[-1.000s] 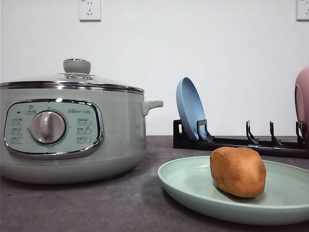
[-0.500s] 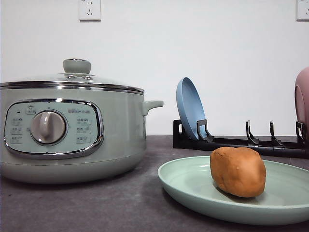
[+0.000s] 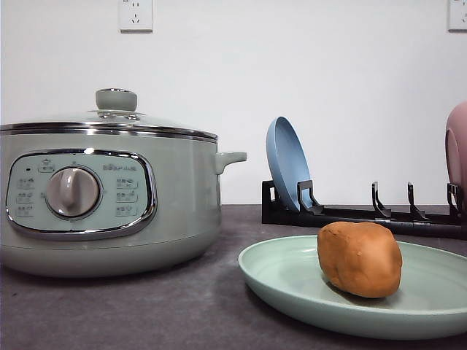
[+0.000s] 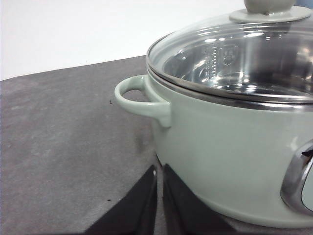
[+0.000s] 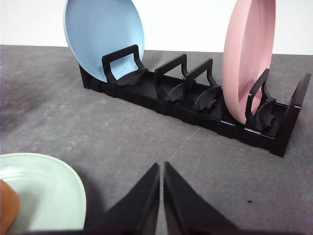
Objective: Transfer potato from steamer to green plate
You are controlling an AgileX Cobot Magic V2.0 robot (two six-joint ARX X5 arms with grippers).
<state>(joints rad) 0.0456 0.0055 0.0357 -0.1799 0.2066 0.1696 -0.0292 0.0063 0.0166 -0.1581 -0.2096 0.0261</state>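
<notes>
Left end effector (image 4: 159, 196): fingers pressed together to a thin slit, nothing between them, low over the desk (image 4: 63, 147)
Right end effector (image 5: 161, 193): fingers likewise drawn narrow and nearly touching, gripping nothing
Potato (image 3: 359, 258): sits on the green plate (image 3: 292, 281), toward its middle; in the right wrist view a sliver of it (image 5: 7, 205) shows at the frame edge, off to the side of the right end effector and apart from it
Green plate, right wrist view (image 5: 44, 188): lies flat on the desk just beside the right end effector, on the same side as the potato
Steamer (image 3: 109, 197): stands directly ahead of the left end effector, its wall (image 4: 220, 147) close to the fingertips; whether they touch cannot be told
Glass lid (image 4: 234, 54): seated on the steamer, chrome rim all round, knob on top
Side handle (image 4: 139, 100): juts from the steamer wall above and slightly aside of the left fingertips
Dish rack (image 5: 195, 105): black, beyond the right end effector, well apart from it
Blue plate (image 5: 102, 36): upright in one end slot of the rack
Pink plate (image 5: 247, 58): upright near the other end of the rack
</notes>
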